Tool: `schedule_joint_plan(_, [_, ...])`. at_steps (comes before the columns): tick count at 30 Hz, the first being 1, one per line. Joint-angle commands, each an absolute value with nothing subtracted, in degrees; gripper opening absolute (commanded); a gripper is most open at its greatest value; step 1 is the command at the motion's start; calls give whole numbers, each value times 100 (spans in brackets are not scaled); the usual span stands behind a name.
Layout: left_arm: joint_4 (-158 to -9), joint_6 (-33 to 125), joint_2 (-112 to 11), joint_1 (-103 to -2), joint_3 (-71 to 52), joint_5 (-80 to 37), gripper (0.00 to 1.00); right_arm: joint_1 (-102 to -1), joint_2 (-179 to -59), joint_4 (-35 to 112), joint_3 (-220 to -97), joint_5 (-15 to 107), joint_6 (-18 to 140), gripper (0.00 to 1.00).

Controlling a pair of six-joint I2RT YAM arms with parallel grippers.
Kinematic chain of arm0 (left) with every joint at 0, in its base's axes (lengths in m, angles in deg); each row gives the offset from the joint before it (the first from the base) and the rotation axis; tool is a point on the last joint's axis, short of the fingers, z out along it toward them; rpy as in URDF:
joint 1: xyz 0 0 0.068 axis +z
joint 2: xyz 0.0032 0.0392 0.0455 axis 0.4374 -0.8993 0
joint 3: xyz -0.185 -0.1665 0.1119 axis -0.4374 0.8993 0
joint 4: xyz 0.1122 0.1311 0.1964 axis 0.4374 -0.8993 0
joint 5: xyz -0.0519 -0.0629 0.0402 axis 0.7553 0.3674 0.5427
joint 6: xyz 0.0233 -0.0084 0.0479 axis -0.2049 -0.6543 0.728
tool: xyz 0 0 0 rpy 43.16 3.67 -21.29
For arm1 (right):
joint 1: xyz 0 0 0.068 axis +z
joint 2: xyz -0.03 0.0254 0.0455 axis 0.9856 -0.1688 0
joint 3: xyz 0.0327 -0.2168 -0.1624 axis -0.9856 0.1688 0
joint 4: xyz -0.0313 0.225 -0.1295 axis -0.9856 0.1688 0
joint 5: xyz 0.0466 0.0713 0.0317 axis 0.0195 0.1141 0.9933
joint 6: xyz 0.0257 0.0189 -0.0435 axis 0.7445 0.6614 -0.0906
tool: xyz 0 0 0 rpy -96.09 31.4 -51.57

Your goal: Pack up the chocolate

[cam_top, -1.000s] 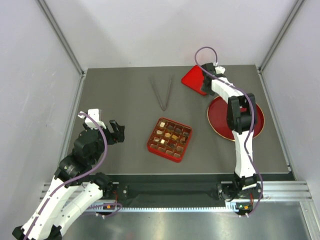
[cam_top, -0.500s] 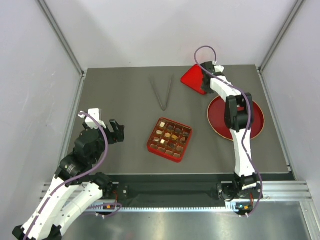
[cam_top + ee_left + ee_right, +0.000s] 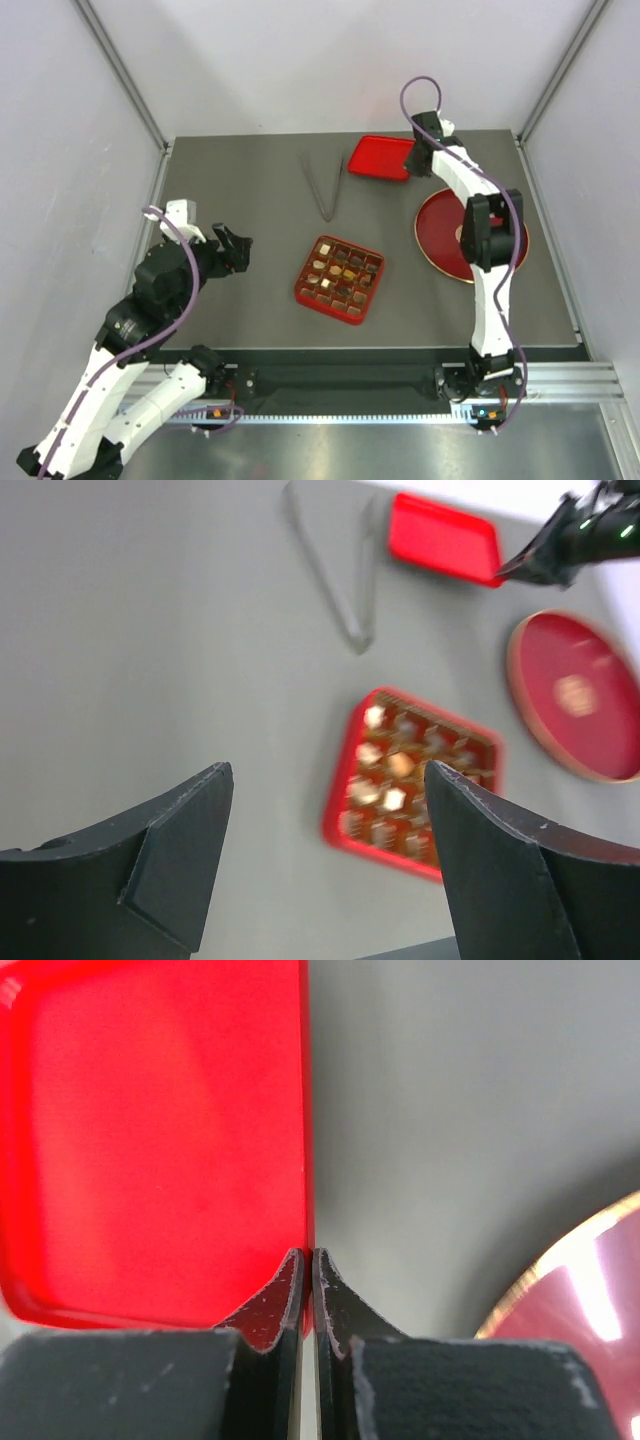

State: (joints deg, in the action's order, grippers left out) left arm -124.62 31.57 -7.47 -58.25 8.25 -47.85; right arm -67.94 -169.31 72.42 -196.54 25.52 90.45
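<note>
Chocolate [image 3: 338,275] static in tray [image 3: 300,292]; red lid [image 3: 380,158], tight in right gripper [image 3: 306,1256], now further left; left gripper [image 3: 328,770] agape.

Top cam looks down at the red lid [image 3: 381,158]; left wrist sees it far off, right wrist hugs its edge.

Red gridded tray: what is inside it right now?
Small chocolates sit in the cells of the tray: tan, cream and brown pieces. Several cells look dark; whether they hold dark pieces or are empty cannot be told. The lid is off, pinched by the right claw.
</note>
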Motion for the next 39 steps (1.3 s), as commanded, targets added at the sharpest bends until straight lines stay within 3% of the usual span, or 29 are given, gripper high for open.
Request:
schedule_joint_plan(1, [-12548,2773,-955,-5828,251,-4381,82,-6982,-15812,6561,-19354,2775,9122,0])
schedule_joint_plan(10, [-12646,2334,-1351,-5837,-286,-4039,83,-7316,-14424,6437,-18264,3249,8991,0])
schedule_joint_plan(15, [-12258,2175,-1755,-5837,-417,-3275,83,-7194,-12816,6270,-16895,3821,8920,0])
schedule_joint_plan(20, [-11951,2087,-2362,-5828,-742,-2659,85,-6421,-10833,6059,-14981,3892,8903,0])
schedule_joint_plan(25, [-11494,1912,-2565,-5837,-840,-1911,86,-5182,-9197,6120,-13879,3295,9201,0])
schedule_joint_plan(29, [-11204,1885,-2389,-5837,-532,-1814,89,-4584,-8465,6217,-13307,3109,9561,0])
schedule_joint_plan(39, [-10062,1525,-2669,-5837,663,-1480,89,-3889,-8032,6025,-13007,3048,9737,0])
